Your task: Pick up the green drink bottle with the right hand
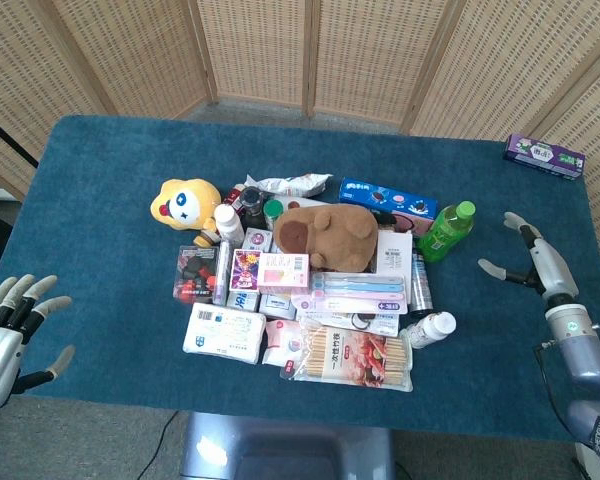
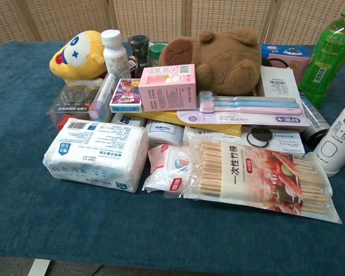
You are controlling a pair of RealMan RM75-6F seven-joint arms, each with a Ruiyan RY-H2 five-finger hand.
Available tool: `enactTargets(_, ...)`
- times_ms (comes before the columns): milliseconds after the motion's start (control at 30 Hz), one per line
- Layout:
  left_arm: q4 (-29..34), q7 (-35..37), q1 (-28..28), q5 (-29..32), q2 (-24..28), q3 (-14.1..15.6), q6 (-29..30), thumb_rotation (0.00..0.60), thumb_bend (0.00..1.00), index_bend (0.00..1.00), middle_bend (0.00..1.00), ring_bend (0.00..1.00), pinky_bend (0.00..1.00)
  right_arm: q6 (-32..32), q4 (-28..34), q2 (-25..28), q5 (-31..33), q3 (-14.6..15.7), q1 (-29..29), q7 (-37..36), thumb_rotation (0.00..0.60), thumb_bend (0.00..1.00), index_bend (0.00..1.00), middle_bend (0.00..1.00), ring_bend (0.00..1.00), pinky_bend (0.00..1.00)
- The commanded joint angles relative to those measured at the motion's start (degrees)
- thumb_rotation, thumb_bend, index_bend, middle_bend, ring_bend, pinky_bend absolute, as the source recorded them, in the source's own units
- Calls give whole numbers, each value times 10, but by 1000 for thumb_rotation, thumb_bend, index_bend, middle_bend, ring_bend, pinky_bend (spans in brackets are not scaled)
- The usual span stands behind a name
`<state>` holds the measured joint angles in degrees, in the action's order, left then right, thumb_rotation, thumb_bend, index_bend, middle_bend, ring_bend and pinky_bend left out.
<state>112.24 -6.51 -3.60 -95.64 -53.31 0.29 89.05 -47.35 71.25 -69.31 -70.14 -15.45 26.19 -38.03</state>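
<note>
The green drink bottle stands upright at the right edge of the pile, with a green cap and label; the chest view shows the bottle at its far right. My right hand hovers over the blue cloth to the right of the bottle, fingers spread, holding nothing, a clear gap between them. My left hand hovers at the table's near left corner, fingers apart and empty. Neither hand shows in the chest view.
A pile of goods fills the middle: brown plush bear, yellow plush toy, blue cookie box, white bottle, bamboo-stick pack, tissue pack. A purple box lies at the far right.
</note>
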Motion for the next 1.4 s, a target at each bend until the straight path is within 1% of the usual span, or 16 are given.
enactTargets(33,5,-6,2,-4,1,0,3,520,363,257,140,74,0,20,-18,-9,1,-3,15,-14,334,28,0,0,0,0)
enactTargets(233,8,-12,10,-5,4,1,14,518,365,263,141,74,0,59,-53,-29,-2,-7,47,-27,332,28,0,0,0,0)
enactTargets(400,4,-2,20,-3,7,5,24,519,364,263,141,75,0,84,-75,-48,-3,-10,75,-26,335,25,0,0,0,0)
enactTargets(767,-9,18,37,1,12,8,45,517,364,263,142,74,0,109,-91,-83,0,-16,116,-10,333,26,0,0,0,0)
enactTargets(967,-18,27,41,5,10,7,48,518,363,261,142,74,0,121,-92,-87,20,-18,123,4,330,26,0,0,0,0)
enactTargets(1033,-21,30,42,7,9,7,47,518,364,261,142,74,0,121,-93,-90,30,-20,124,11,335,27,0,27,17,0)
enactTargets(1067,-22,31,42,8,9,6,47,517,363,261,142,74,0,118,-97,-94,36,-22,125,17,362,28,2,94,83,26)
enactTargets(1100,-23,31,42,8,8,6,48,517,363,261,142,74,0,111,-107,-103,48,-26,126,31,419,31,92,265,266,126)
enactTargets(1133,-24,32,43,9,8,5,48,517,363,261,141,74,0,107,-114,-111,61,-31,128,39,467,35,187,390,404,212)
enactTargets(1167,-24,32,44,9,8,5,49,519,364,261,141,74,0,103,-119,-118,74,-35,129,47,537,45,349,572,617,371)
enactTargets(1200,-25,33,45,9,9,5,51,519,363,261,142,74,0,96,-126,-126,90,-42,130,56,580,60,517,745,807,522)
enactTargets(1233,-26,34,46,9,8,5,53,518,364,261,142,74,0,86,-132,-134,102,-48,129,63,598,72,596,834,888,603)
enactTargets(1267,-27,35,48,10,8,5,55,517,364,261,142,74,0,79,-137,-140,111,-52,129,69,600,92,696,940,975,714)
enactTargets(1300,-29,37,49,11,8,5,57,518,365,261,143,75,0,68,-140,-145,119,-57,127,74,600,108,762,994,1000,767)
enactTargets(1367,-32,40,51,13,7,5,58,519,365,264,142,74,0,49,-143,-149,127,-64,122,80,600,130,810,1000,1000,803)
enactTargets(1400,-34,42,52,15,6,4,57,518,366,265,142,74,0,35,-142,-150,128,-67,116,82,600,141,818,1000,1000,807)
